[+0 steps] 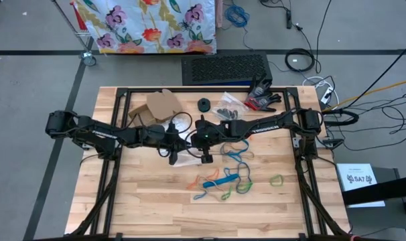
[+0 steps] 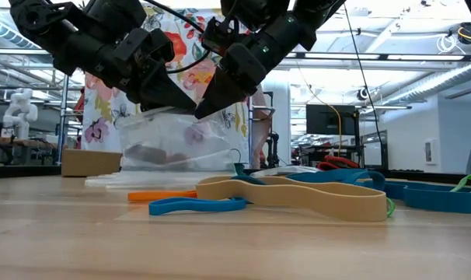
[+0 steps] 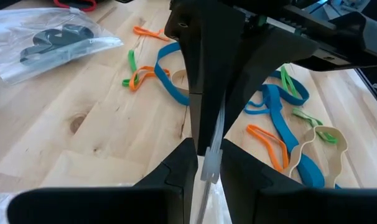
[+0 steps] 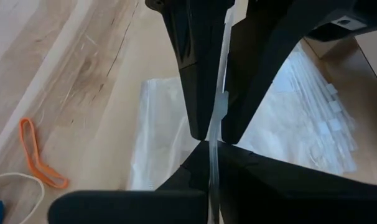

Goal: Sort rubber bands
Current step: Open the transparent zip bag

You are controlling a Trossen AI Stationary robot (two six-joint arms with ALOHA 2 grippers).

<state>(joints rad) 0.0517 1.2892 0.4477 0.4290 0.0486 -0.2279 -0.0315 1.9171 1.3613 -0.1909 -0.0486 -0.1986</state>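
Bands (image 2: 298, 194) lie loose on the table (image 2: 235, 249)
My right (image 4: 210, 149) gripper pinches what looks like a clear bag's (image 2: 173, 144) edge above it

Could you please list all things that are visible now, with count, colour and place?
Rubber bands: many, in blue, green, orange and tan, loose on the near middle of the table.
Single green band: one, apart from the pile, toward the right arm's side.
Clear plastic bag: one, lifted above the table, pinched at its top edge by the right claw.
Flat clear bags: a few, on the table under the claws.
Bag with dark parts: one, clear, at the far side.
Cardboard piece: one, brown, far left part.
Gloves: black and red, far right part.
Table: one, light wood.
Left claw: dark, table centre, part open around the bag's edge.
Right claw: dark, table centre, shut on the same edge.
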